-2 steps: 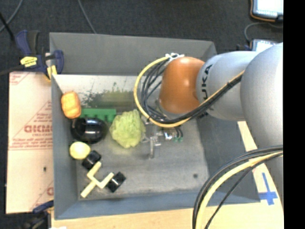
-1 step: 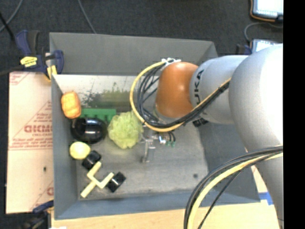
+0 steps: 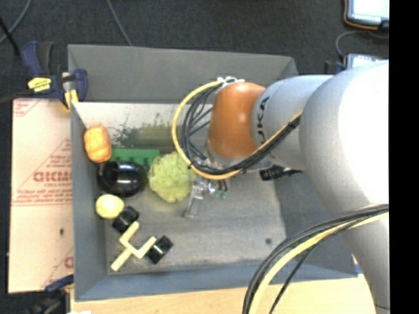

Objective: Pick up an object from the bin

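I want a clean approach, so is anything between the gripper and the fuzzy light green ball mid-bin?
Nothing visible does. The gripper sits right beside the fuzzy light green ball; the black oval thing and green block lie on the ball's far side.

The arm (image 3: 327,129) reaches in from the right, its orange-capped wrist (image 3: 234,120) ringed by looped cables (image 3: 185,120), with the claw (image 3: 195,201) pointing down beneath it.
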